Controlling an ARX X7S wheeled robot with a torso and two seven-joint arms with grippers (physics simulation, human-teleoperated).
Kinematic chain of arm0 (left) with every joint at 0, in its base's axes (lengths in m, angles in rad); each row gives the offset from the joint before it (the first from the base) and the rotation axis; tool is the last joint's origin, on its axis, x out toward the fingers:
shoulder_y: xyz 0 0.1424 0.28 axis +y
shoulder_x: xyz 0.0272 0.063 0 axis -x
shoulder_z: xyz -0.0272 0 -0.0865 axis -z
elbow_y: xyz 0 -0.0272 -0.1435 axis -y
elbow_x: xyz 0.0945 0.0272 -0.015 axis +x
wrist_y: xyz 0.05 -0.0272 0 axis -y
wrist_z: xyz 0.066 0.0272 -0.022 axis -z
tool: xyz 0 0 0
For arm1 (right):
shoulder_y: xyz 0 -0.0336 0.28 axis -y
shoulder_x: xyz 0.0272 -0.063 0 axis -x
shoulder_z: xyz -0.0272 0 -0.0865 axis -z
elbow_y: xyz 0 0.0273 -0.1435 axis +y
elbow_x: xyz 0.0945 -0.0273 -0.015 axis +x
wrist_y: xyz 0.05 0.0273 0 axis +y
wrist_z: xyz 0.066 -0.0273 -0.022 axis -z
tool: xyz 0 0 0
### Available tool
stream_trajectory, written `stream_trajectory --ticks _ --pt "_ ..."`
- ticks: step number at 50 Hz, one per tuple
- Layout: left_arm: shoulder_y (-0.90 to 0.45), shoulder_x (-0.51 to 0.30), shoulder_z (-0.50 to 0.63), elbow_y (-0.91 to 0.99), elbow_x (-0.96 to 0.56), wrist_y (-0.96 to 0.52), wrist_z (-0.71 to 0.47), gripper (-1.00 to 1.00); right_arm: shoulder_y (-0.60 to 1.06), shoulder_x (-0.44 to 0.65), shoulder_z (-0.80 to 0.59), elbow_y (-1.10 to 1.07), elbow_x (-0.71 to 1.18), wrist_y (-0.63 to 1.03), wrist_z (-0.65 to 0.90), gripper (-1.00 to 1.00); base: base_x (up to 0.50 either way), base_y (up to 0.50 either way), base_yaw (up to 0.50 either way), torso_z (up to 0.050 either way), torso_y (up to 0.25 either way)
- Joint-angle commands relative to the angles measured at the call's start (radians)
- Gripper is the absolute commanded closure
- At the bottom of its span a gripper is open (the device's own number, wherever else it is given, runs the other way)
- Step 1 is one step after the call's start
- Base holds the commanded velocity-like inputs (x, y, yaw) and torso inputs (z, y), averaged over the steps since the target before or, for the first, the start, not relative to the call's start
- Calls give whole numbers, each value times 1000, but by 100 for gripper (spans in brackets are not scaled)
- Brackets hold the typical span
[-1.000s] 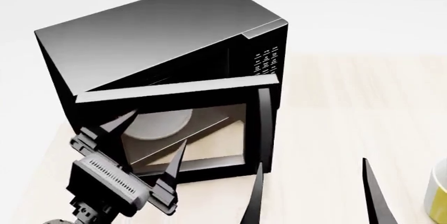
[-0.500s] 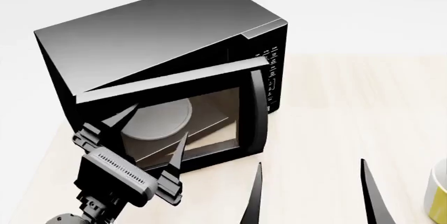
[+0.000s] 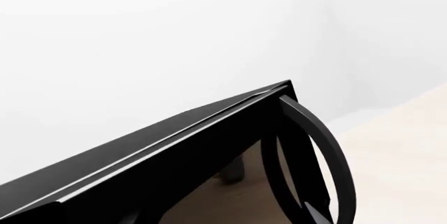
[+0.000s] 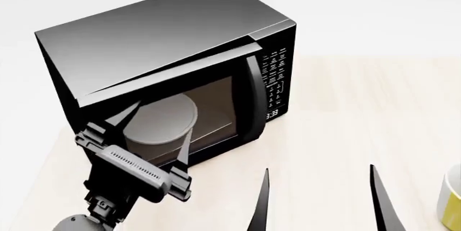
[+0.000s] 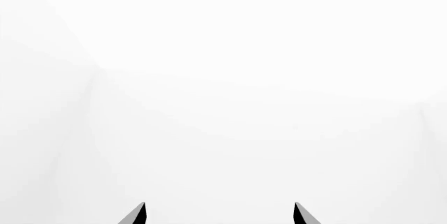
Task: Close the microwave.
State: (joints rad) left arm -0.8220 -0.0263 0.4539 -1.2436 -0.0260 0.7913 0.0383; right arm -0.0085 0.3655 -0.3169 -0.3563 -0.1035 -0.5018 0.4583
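Observation:
The black microwave [image 4: 158, 31] stands on the table, keypad [image 4: 276, 77] at its right. Its windowed door [image 4: 212, 107] is swung nearly against the body, with a narrow gap left at the handle side. The curved handle [image 4: 252, 101] shows, and the white plate [image 4: 162, 117] shows through the window. My left gripper [image 4: 164, 119] is open, its fingers spread against the door's front. In the left wrist view the door's top edge [image 3: 175, 140] and handle [image 3: 328, 150] fill the lower part of the frame. My right gripper [image 4: 320, 169] is open and empty in front of the microwave, seeing only white wall [image 5: 219, 204].
The light wooden table [image 4: 360, 112] stretches to the right of the microwave. A yellow and white mug [image 4: 450, 198] sits at the right edge of the head view, near my right gripper.
The door has swung from partly open to almost shut. My left gripper followed it, pushing toward the microwave. My right gripper has stayed put.

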Motion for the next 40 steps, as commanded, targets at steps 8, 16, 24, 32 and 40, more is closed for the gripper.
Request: stream_trajectory --ticks 8,16,24,32,40 --pt "-20 -8 -121 -58 -39 21 -96 -100 -2 -3 3 7 -11 -7 -5 -100 0 0 0 0 0" --pt "-21 -16 -128 -62 -36 22 -126 -100 -2 -1 -3 9 -13 -7 -6 -100 0 0 0 0 0" --pt "-33 -26 -163 -63 -40 -7 -197 -100 -2 0 -8 8 -13 -4 -5 -100 0 0 0 0 0" --pt "-32 -31 -197 -64 -45 -19 -240 -100 0 2 -13 15 -14 -8 -3 -100 0 0 0 0 0" --pt "-4 -27 -212 -60 -44 2 -235 -100 -1 3 -16 15 -16 -9 -1 -100 0 0 0 0 0"
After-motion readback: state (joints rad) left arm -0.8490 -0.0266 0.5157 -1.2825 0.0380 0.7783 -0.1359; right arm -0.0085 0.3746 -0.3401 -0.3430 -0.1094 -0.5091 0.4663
